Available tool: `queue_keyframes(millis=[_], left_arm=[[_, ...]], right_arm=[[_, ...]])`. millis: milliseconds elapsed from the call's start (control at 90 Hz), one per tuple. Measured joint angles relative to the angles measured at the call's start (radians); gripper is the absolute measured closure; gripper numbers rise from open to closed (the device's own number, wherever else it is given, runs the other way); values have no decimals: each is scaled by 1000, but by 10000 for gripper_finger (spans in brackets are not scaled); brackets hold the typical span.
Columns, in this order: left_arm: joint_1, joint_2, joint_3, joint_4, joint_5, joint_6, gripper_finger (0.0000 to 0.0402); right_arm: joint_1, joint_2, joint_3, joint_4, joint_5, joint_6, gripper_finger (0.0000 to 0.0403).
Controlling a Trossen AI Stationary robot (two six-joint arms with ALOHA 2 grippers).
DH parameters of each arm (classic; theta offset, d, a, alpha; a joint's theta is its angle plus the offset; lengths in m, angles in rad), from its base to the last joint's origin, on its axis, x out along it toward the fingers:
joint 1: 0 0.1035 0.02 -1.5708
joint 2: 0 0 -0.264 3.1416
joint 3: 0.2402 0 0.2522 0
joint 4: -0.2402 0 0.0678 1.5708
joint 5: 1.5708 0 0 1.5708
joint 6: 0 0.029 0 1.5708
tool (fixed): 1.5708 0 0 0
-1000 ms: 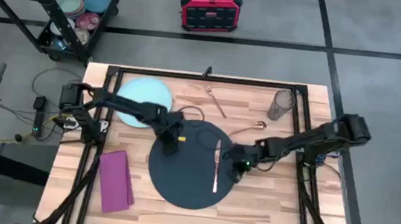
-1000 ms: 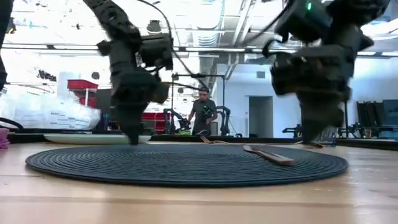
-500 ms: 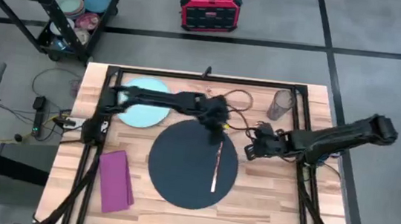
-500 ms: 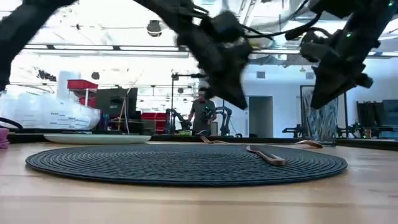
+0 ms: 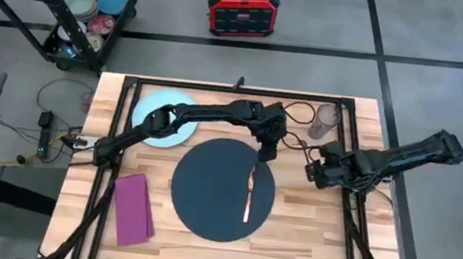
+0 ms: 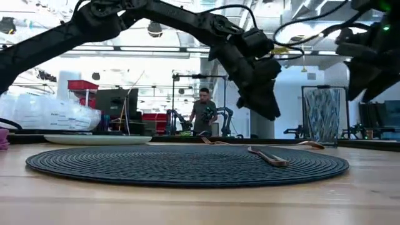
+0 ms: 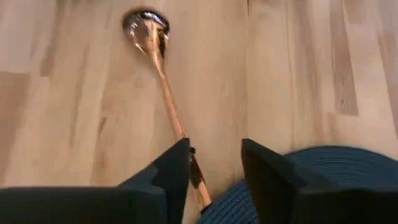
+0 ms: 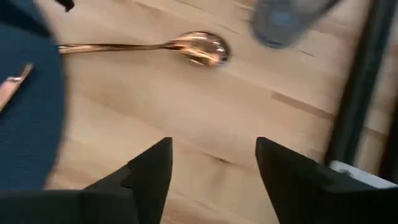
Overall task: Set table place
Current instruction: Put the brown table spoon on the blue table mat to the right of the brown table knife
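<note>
Within 3 seconds the left arm swung from the middle of the dark round mat to its far right edge, and the left gripper came to hang over the handle end of the copper spoon. Its jaws stood open, 1 finger on each side of the handle, holding nothing. The right gripper drew back off the mat's right side and hovered above bare wood between the mat and the table's black frame, its jaws also open and empty, the spoon bowl and the smoky glass tumbler ahead of it in its wrist view.

That shift suggested the left arm had taken the spoon as its next piece, with the right arm clearing the way.

The table place was far from finished. On the table, only the copper knife lay on the mat, along its right half. The pale blue plate sat at the far left, off the mat and partly under the left arm. The magenta napkin lay near the left front, apart from the mat. The spoon rested on bare wood just beyond the mat's far right rim, its handle tip close to the rim. The tumbler stood near the far right corner. I could not make out the fork.
</note>
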Motion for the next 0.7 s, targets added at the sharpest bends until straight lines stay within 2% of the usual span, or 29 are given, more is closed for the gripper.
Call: queue_keyframes(millis=[122, 244, 311, 389, 456, 500, 600, 700], left_arm=[[-12, 2, -9, -3, -21, 52, 257], [-19, 2, -6, -43, -79, 75, 263], [-10, -3, 16, -206, -79, 75, 266], [5, -46, 4, -489, -81, 115, 270], [12, -80, -6, -721, -85, 181, 274], [11, -103, -25, -798, -83, 202, 277], [5, -223, -141, -695, -29, 177, 283], [-5, -355, -264, -431, -57, 111, 290]], right_arm=[[6, -19, 0, 1, 0, 2, 182], [-5, -20, 0, 109, 0, -59, 192], [-21, -11, 0, 196, 0, -116, 199], [-64, 12, 0, 296, -10, -222, 209], [-129, 43, 0, 349, -51, -330, 217], [-181, 69, 0, 376, -93, -410, 222], [-296, 127, 0, 426, -184, -580, 230], [-377, 152, 0, 437, -213, -650, 234]])
